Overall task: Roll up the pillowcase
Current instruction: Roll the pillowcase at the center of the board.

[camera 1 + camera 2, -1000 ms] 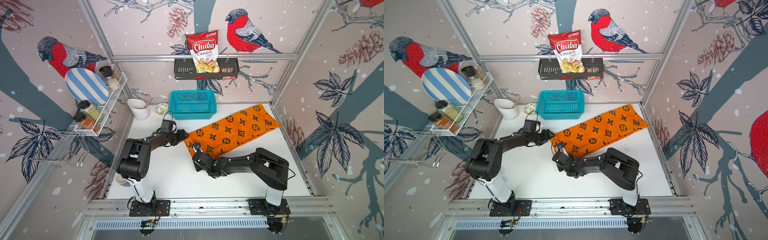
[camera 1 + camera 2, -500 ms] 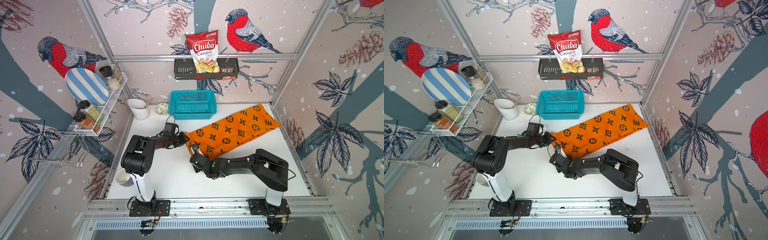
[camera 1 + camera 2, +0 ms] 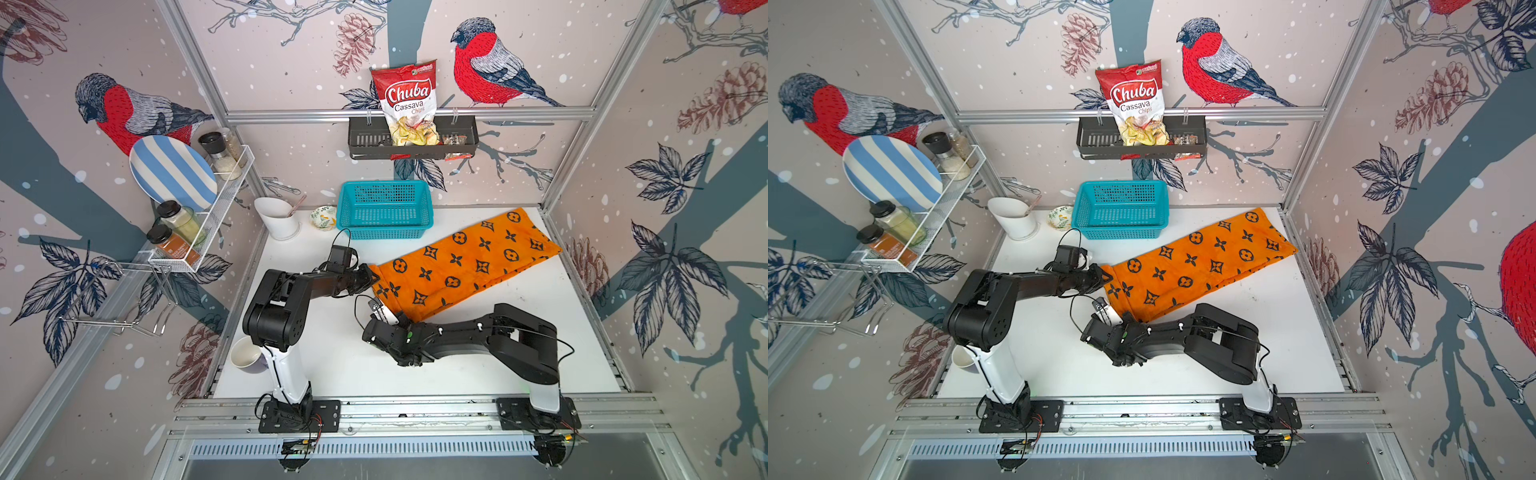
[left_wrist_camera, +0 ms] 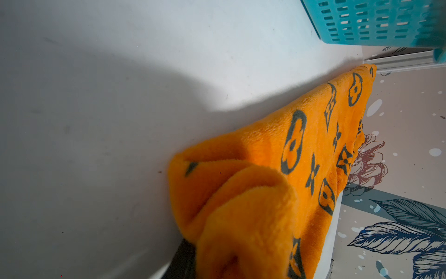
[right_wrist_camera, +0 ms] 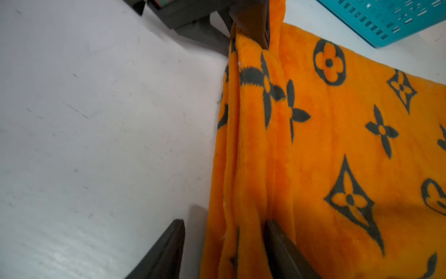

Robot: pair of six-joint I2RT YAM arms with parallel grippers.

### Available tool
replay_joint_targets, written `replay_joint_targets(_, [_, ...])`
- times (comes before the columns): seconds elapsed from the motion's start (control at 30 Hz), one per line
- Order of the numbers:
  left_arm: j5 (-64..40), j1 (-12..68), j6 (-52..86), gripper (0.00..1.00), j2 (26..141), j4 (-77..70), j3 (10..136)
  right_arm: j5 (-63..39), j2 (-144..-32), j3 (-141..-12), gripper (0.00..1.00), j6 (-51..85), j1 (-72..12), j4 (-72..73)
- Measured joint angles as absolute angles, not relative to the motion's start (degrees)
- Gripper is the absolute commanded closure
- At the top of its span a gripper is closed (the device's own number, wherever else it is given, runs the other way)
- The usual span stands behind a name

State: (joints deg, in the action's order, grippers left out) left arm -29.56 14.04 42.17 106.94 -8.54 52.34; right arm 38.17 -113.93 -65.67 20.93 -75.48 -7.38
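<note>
Checking layout, big to small. The counter (image 3: 332, 374) carries the pillowcase (image 3: 461, 266) on its right half, laid mostly flat. Its long axis runs diagonally from a short end near mid-counter out to the far right corner, and one long edge passes just beside the teal basket (image 3: 384, 210).

Both arms meet at that one short end, so neither is nearer.
- **Left gripper** (image 3: 371, 277): at the end's far corner, clenched on a bunched wad of the pillowcase. The left wrist view shows the cloth lifted and folded over right at the gripper.
- **Right gripper** (image 5: 224, 222): at the near corner, released. Its fingers (image 5: 277, 241) stand apart and straddle the pleated edge, one on bare counter and one against the cloth. Nothing is pinched that I can see.

Key relation: all the unrolled length lies away from both grippers, toward the far right. My read is that the roll has to travel along the long axis in that direction, with the short end as the leading edge. The right side likely needs a grip first, or the roll will skew.
</note>
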Motion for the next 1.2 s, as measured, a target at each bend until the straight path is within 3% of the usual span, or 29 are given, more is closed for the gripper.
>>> replay_joint_targets(0.27, [-29.9, 14.1, 42.2, 0.65, 106.9, -8.5, 52.5, 43.3, -116.7, -64.5, 0.53, 19.3, -74.5, -2.9])
replay_joint_targets(0.43, [-30.0, 14.2, 42.0, 0.58, 106.8, -8.5, 52.8, 43.1, -117.1, -62.7, 0.99, 18.2, -73.0, 1.0])
replay_joint_targets(0.63, [-28.1, 14.2, 41.2, 0.29, 105.3, -4.2, 54.9, 36.4, -113.3, -60.5, 1.0, 18.8, -71.5, 1.3])
replay_joint_targets(0.8, [-26.2, 14.2, 39.3, 0.14, 102.3, 1.5, 58.2, 26.6, -107.2, -56.0, 1.0, 22.8, -68.1, 3.0])
replay_joint_targets(1.2, [-24.3, 14.2, 39.8, 0.19, 94.7, 3.9, 54.3, 6.5, -96.4, -42.1, 1.0, 35.2, -54.6, 16.8])
